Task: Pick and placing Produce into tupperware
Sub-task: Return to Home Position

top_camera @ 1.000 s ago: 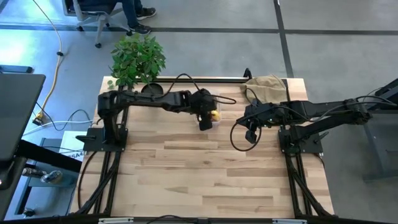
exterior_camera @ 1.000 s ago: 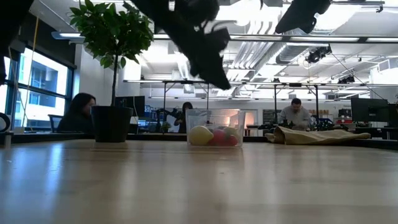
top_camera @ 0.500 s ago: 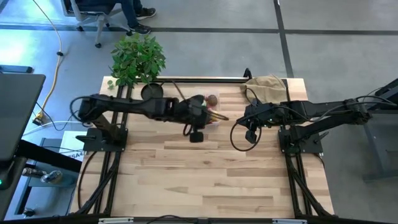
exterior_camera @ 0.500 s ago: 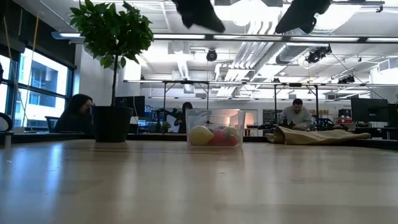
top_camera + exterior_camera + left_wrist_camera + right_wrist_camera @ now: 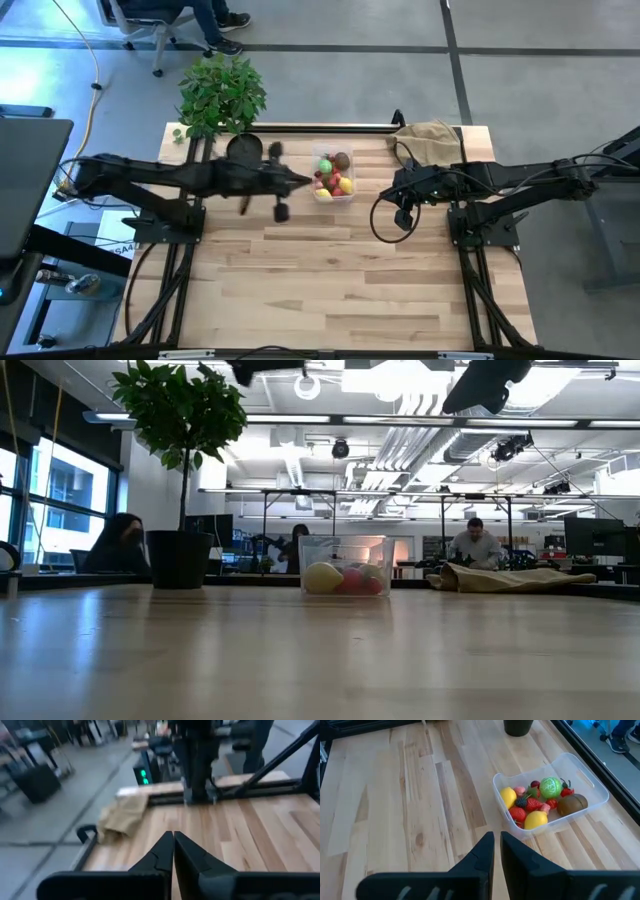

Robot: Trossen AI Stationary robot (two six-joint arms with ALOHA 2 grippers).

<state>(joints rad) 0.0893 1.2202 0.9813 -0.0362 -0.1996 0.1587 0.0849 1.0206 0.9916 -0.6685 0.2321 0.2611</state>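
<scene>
The clear tupperware [image 5: 333, 174] stands on the table toward its far edge, between my two grippers. It holds the Produce [image 5: 540, 802]: two yellow lemons, red berries, a green round one [image 5: 550, 786] and a brown kiwi-like one [image 5: 572, 804]. My left gripper [image 5: 305, 179] hangs raised just left of the tub. It is shut and holds nothing, its fingers together in the left wrist view [image 5: 173, 842]. To the right of the tub my right gripper [image 5: 399, 190] is also raised. It too is shut and holds nothing [image 5: 497, 842]. The low view shows the tub [image 5: 345, 565] resting flat on its base.
A black plant pot [image 5: 243, 146] with a leafy plant [image 5: 220, 92] stands at the far left corner. A tan paper bag [image 5: 430, 138] lies at the far right. A black rail [image 5: 330, 127] runs along the far edge. Bare wood [image 5: 330, 280] fills the near half.
My left gripper has drawn back from over the tupperware toward the table's left edge. It has risen and tipped up from slanting down to nearly level. The tub and the produce in it have stayed put, now uncovered in the high view.
</scene>
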